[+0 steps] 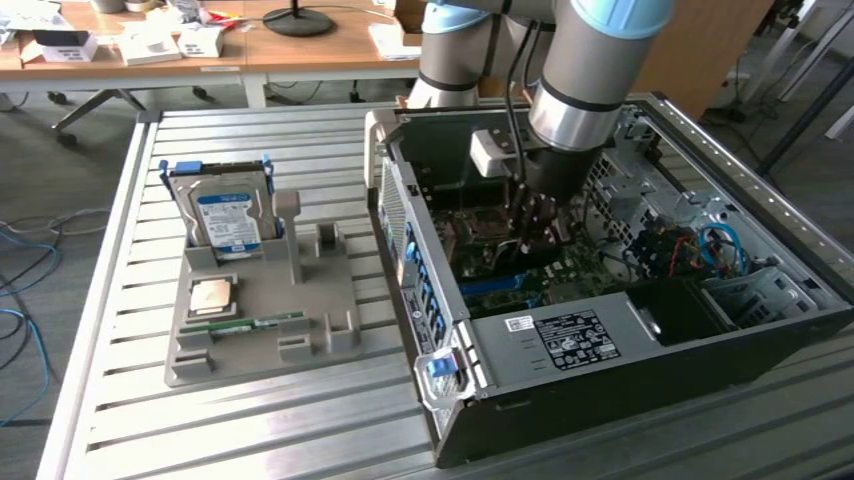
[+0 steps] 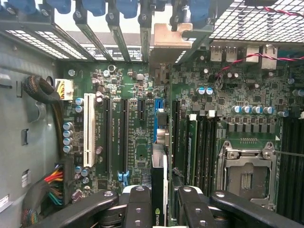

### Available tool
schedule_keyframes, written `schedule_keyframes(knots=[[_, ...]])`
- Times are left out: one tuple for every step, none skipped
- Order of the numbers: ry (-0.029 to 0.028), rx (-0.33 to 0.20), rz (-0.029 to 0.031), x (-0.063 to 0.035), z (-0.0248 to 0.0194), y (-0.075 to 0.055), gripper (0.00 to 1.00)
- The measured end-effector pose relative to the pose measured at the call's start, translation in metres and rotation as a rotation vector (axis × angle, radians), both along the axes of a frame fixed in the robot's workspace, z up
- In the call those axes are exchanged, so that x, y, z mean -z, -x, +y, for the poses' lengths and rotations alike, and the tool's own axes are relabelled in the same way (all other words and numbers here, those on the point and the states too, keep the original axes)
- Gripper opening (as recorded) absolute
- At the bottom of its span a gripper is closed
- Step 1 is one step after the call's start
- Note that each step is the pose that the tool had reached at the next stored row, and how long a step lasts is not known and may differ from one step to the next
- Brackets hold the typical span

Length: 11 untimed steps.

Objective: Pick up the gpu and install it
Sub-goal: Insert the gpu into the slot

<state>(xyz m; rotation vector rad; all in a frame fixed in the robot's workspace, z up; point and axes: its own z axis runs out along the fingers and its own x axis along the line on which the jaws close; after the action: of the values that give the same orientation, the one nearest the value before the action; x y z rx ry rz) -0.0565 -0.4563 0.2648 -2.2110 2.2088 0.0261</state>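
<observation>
The gpu (image 2: 159, 142) stands edge-on inside the open computer case (image 1: 574, 340), just above the motherboard (image 2: 133, 156), with its silvery bracket (image 2: 172, 39) at the rear openings. The gripper (image 2: 159, 209) is clamped on its near end. I judge this the install step, and seating the card calls for a square line-up with its slot and a straight press.

— What does the table look like from your end?
— On my screen it's a metal table (image 1: 120, 400) made of long pale slats with narrow gaps between them.
— What's sitting on it?
— Two things. A grey plastic holder (image 1: 247, 352) lies flat toward the exterior view's left. An open computer case (image 1: 627, 370) lies on its side toward the exterior view's right, near the holder, with bare slats between them.
</observation>
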Motion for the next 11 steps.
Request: schedule_keyframes(knots=[[0.0, 0.0, 0.0, 0.0001, 0.0, 0.0005, 0.26], [-0.0001, 0.0, -0.0001, 0.0003, -0.0001, 0.0009, 0.26], [-0.0003, 0.0, -0.0002, 0.0005, -0.0002, 0.001, 0.26], [-0.0002, 0.0, -0.0001, 0.0006, -0.0006, 0.0012, 0.26], [-0.0001, 0.0, -0.0001, 0.0006, -0.0011, 0.0014, 0.26], [-0.0001, 0.0, -0.0001, 0.0007, -0.0016, 0.0016, 0.26], [0.0001, 0.0, 0.0, 0.0007, -0.0022, 0.0018, 0.26], [0.0, 0.0, 0.0, 0.0007, -0.0028, 0.002, 0.26], [0.0, 0.0, 0.0, 0.0007, -0.0031, 0.0022, 0.26], [-0.0001, 0.0, -0.0001, 0.0008, -0.0031, 0.0023, 0.26], [0.0, 0.0, 0.0, 0.0008, -0.0031, 0.0025, 0.26]])
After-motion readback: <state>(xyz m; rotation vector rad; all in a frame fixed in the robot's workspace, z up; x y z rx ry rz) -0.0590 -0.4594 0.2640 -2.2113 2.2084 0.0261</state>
